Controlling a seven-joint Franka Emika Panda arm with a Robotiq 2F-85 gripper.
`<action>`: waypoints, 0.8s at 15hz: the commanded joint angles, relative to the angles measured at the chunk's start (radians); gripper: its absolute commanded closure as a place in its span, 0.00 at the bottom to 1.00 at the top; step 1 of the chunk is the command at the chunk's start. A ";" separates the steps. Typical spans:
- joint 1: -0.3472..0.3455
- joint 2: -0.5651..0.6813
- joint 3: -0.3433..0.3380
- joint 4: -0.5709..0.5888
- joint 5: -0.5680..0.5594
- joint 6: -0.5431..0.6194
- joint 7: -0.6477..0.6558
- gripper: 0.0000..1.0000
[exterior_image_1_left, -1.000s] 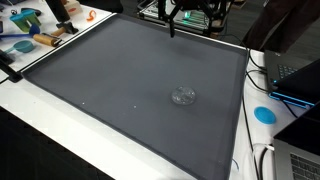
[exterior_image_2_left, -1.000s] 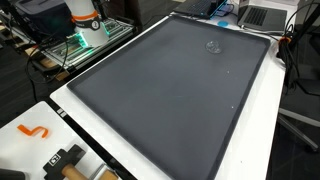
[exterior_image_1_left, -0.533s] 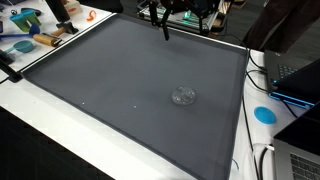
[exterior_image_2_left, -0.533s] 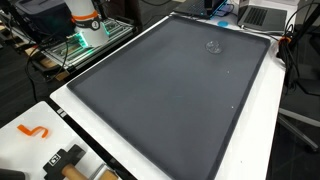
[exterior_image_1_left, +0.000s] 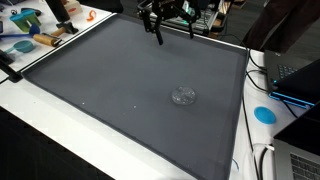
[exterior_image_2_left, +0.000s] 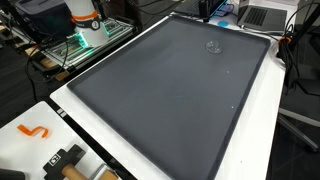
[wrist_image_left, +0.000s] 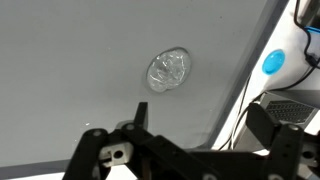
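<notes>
While hovering w/ jaws apart, gripper (exterior_image_1_left: 157, 36) is well apart from clear round obj (exterior_image_1_left: 183, 96) on gray mat (exterior_image_1_left: 100, 80).

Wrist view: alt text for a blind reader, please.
A small clear crinkled round object lies alone on a grey mat, apart from the open jaws at the bottom edge. A blue disc sits off the mat at right.

Broad open gray mat (exterior_image_1_left: 120, 80), lone clear object (exterior_image_1_left: 182, 96) (low-lying) mid-mat, laptop (exterior_image_1_left: 296, 80) and tools (exterior_image_1_left: 25, 30) beyond its edges.
</notes>
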 joint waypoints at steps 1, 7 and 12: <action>-0.021 -0.019 0.016 -0.047 0.053 0.043 -0.046 0.00; -0.019 -0.007 0.019 -0.044 0.084 0.061 -0.053 0.00; -0.010 0.008 0.023 -0.011 0.066 0.054 -0.016 0.00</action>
